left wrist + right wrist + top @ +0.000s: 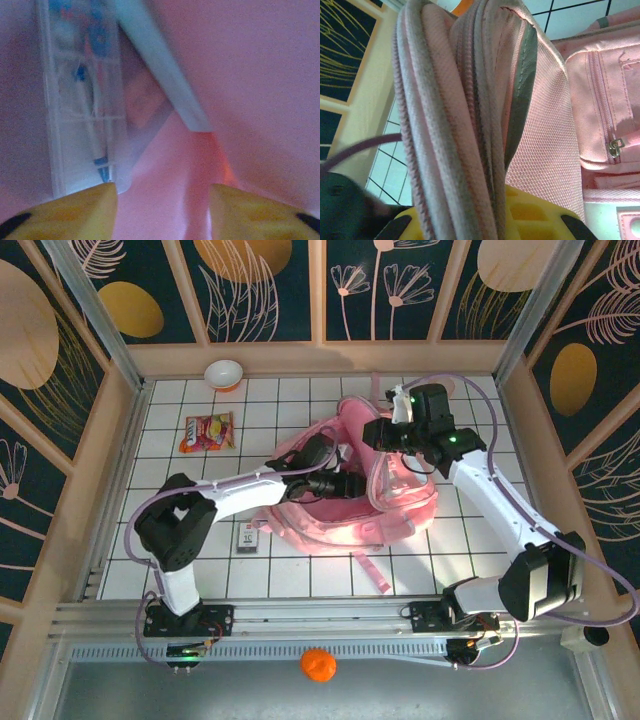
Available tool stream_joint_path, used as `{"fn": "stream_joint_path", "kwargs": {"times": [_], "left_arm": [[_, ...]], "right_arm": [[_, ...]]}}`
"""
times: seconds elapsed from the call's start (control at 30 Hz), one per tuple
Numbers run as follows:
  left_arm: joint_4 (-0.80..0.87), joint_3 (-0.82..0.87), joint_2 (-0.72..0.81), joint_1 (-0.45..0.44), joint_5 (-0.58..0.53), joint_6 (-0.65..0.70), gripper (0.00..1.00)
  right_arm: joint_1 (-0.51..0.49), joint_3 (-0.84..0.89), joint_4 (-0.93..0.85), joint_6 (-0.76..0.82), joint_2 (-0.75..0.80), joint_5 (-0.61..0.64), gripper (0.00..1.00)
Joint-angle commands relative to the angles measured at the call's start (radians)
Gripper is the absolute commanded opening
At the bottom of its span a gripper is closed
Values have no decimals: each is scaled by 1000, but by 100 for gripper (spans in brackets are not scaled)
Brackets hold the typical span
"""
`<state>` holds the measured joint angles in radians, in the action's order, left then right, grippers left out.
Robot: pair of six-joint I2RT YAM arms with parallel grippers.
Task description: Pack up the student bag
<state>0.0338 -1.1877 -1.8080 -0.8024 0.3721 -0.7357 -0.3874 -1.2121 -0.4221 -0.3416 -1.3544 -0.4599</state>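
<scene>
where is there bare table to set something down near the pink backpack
Bare tiles lie along the far edge between the small white bowl and the soft pink fabric backpack, and along the near edge either side of its loose strap. The centre around the backpack is crowded.

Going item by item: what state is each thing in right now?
student bag: lying on table, opening held up.
left gripper: inside bag, fingers apart, empty.
right gripper: shut on bag's rim.
clear pencil case: inside bag.
bowl: upright, outside bag.
snack packet: flat, unpacked.
</scene>
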Motion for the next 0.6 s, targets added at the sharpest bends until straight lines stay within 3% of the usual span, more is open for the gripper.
{"fn": "stream_joint_path", "kwargs": {"times": [0.0, 0.17, 0.23, 0.37, 0.57], "left_arm": [[11, -3, 121, 42, -66, 24, 59], [-3, 65, 240, 171, -76, 10, 64], [14, 72, 285, 213, -94, 29, 65], [53, 82, 351, 288, -111, 46, 67], [90, 117, 406, 416, -91, 82, 69]], "right_arm": [[9, -96, 46, 131, -17, -84, 0], [4, -207, -105, 209, -112, -78, 1], [5, -228, -130, 177, -139, -102, 22], [1, -209, -109, 83, -126, -134, 45], [-9, -107, -54, -31, -10, -152, 52]]}}
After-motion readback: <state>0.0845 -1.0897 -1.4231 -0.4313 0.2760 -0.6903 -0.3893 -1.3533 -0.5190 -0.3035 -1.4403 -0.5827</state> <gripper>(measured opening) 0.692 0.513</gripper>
